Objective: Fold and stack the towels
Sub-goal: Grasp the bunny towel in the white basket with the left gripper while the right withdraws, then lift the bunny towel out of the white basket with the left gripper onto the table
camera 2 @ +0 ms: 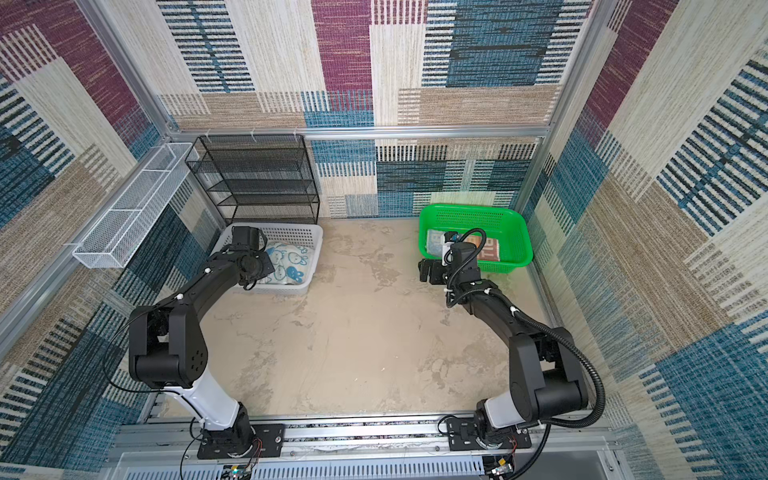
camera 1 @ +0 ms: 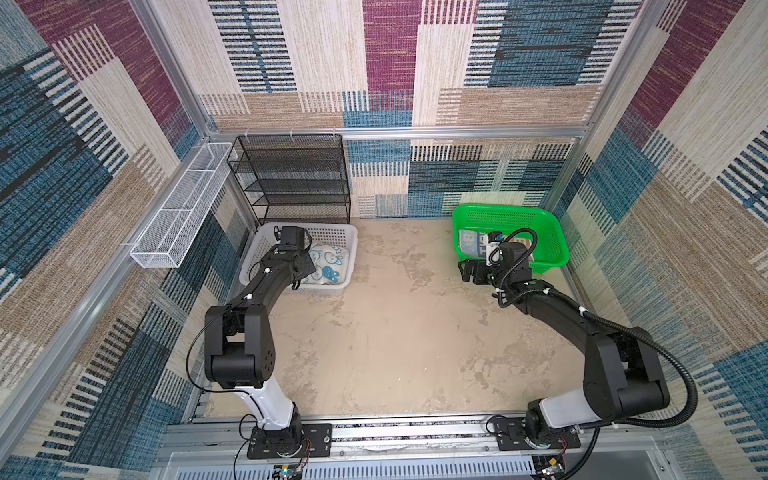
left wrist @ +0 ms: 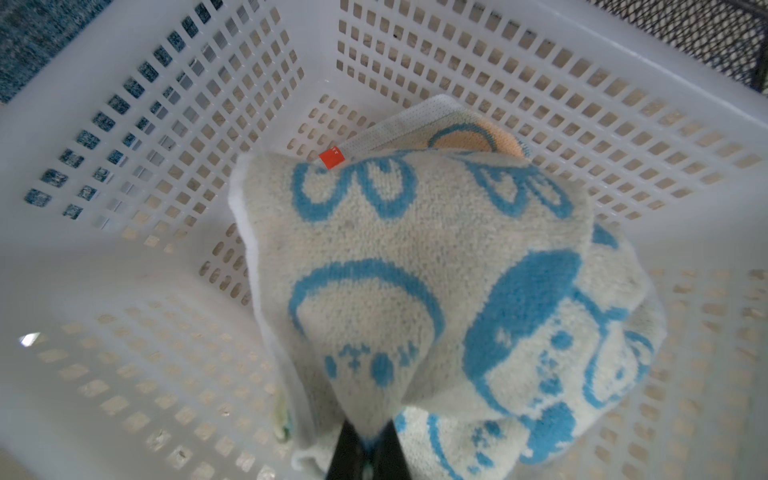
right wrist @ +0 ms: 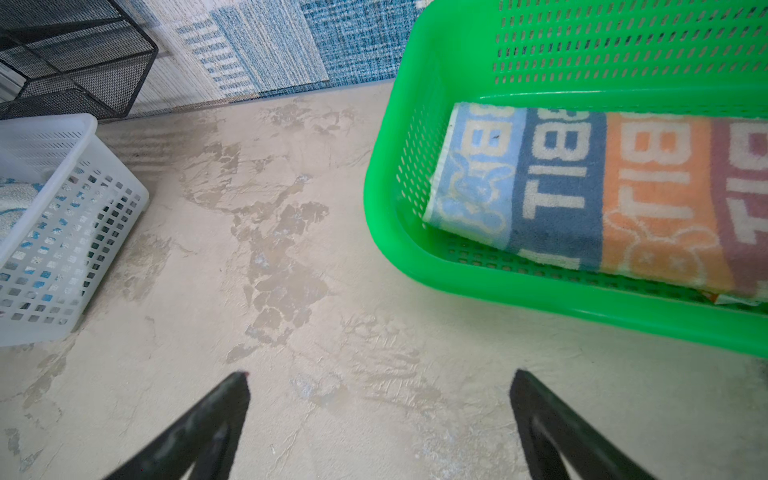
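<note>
The left gripper [left wrist: 368,428] reaches down into the white perforated plastic basket [camera 1: 328,227] and is clenched on the white terry towel with blue rabbit faces [left wrist: 415,270]. In the left wrist view its two black fingers [left wrist: 345,453] stand close together with a pinch of the cloth caught between them, and the cloth draws up to a peak at that pinch. The rest of this towel lies rumpled inside the white basket. Beneath it in the white basket lies a second cloth with an orange patch, blue outlines and a white mesh edge [left wrist: 457,133]. A small red tag [left wrist: 331,158] shows where the two cloths meet.

The right gripper [right wrist: 379,374] is released, its jaws spread wide with nothing between them. It hangs over the mottled beige tabletop [camera 1: 395,332], well apart from the white basket and across the bare middle from it. Farther from the white basket, just beyond that gripper, stands the green perforated plastic basket [camera 1: 511,206], level with the white basket along the far wall. In it the folded terry towel striped light blue, dark blue, orange and brown with white letters [right wrist: 582,187] lies flat. A black wire mesh shelf [camera 1: 291,183] stands just behind the white basket, against the far wall.
</note>
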Controlling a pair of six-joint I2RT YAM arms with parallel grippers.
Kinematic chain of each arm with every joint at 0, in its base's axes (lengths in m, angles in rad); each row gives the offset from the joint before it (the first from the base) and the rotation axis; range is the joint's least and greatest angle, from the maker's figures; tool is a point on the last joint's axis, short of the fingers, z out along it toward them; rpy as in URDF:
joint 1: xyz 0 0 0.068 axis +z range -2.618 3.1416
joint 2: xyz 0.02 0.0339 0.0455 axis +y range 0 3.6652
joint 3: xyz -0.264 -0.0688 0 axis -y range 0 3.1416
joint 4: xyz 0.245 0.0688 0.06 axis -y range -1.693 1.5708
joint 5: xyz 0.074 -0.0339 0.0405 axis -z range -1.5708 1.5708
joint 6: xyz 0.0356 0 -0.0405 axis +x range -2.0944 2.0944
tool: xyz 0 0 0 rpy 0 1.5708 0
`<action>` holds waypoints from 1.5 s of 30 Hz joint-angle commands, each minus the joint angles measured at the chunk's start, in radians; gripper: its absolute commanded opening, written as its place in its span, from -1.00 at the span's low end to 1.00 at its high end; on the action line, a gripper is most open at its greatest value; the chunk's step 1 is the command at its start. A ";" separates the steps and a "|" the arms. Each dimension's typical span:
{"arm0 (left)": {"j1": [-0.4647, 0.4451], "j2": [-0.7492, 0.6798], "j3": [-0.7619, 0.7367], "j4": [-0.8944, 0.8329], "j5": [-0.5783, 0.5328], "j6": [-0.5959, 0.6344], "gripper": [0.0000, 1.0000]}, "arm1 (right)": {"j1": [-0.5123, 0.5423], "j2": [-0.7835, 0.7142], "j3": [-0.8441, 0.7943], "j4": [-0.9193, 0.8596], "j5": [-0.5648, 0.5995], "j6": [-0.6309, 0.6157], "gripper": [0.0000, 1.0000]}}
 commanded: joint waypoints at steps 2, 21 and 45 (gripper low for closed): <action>-0.001 -0.064 0.023 0.002 0.049 0.029 -1.00 | 0.001 -0.002 0.000 0.043 -0.018 0.007 1.00; -0.140 -0.337 0.218 -0.021 0.414 0.047 -1.00 | 0.002 0.026 0.005 0.110 -0.040 0.033 1.00; -0.663 -0.196 0.110 0.082 0.336 -0.057 -1.00 | 0.002 -0.033 0.004 0.071 0.019 0.024 1.00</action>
